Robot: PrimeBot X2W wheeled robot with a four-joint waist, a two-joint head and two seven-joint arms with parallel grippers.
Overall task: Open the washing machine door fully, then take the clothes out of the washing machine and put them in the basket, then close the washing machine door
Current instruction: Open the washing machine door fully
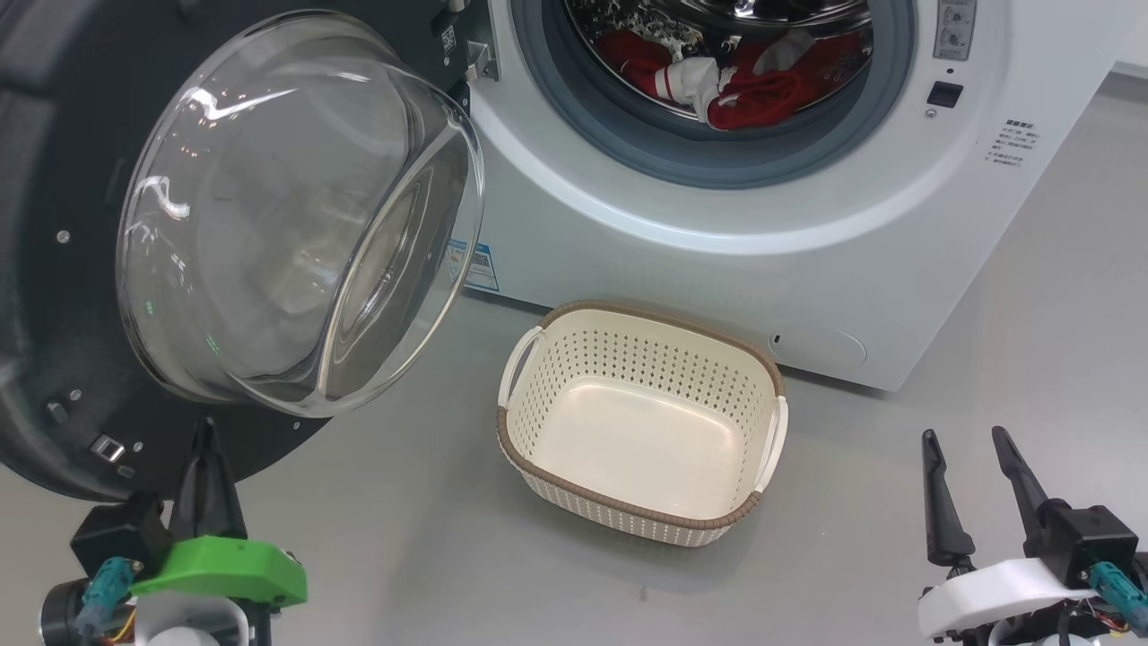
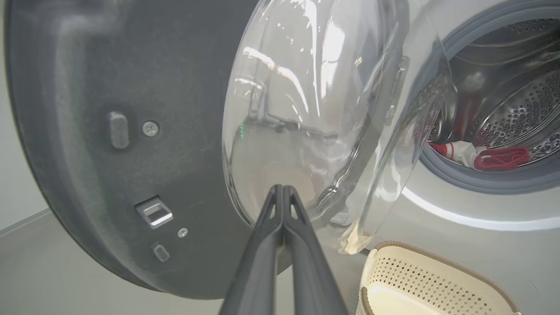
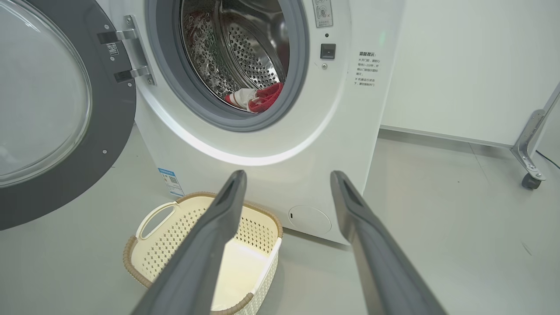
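Note:
The washing machine door [image 1: 54, 296] stands swung out to the left, its clear glass bowl [image 1: 296, 215] bulging toward me. Red and white clothes [image 1: 744, 81] lie in the steel drum of the white washing machine [image 1: 717, 260]. On the floor in front sits the cream basket [image 1: 641, 422] with nothing in it. My left gripper [image 1: 206, 440] is shut and empty, its tips just below the door's glass bowl in the head view; in the left wrist view the left gripper [image 2: 282, 189] points at the bowl [image 2: 306, 109]. My right gripper [image 1: 969, 440] is open and empty, right of the basket [image 3: 205, 249].
Grey floor [image 1: 1031, 296] spreads to the right of the machine. In the right wrist view a white wall [image 3: 459, 65] stands behind, and a metal leg on a castor [image 3: 530, 179] is at the far right. A door latch [image 2: 154, 212] shows on the door's inner face.

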